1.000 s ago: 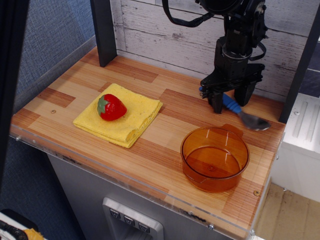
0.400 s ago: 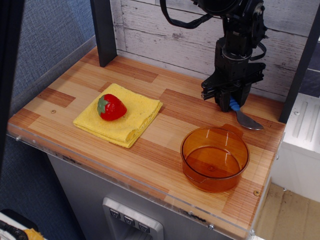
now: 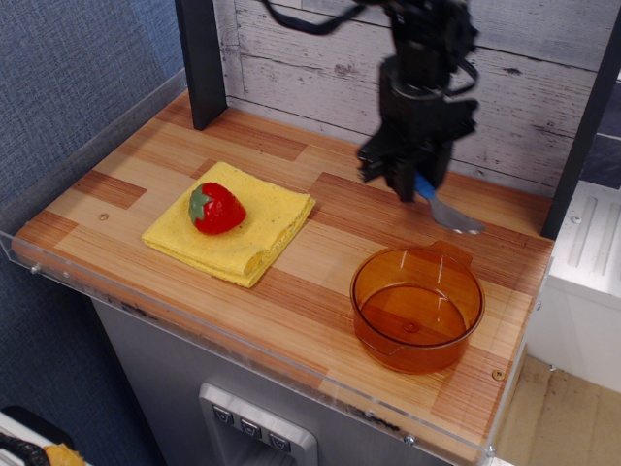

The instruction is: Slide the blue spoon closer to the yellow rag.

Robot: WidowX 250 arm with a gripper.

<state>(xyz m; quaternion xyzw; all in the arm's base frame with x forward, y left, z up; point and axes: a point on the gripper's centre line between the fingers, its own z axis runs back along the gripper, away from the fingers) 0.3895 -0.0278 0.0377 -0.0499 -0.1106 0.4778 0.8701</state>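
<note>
The yellow rag lies folded on the left part of the table, with 1 toy strawberry sitting on top of it. Right of the rag, across a bare stretch of wood, the end effector is pinched on the blue spoon, gripping its ribbed handle while the silver bowl trails out to the right and appears to rest on or just above the table. The spoon sits well apart from the rag, just behind the orange bowl. By my reading the grasp is done, and most of the slide toward the rag is left.
</note>
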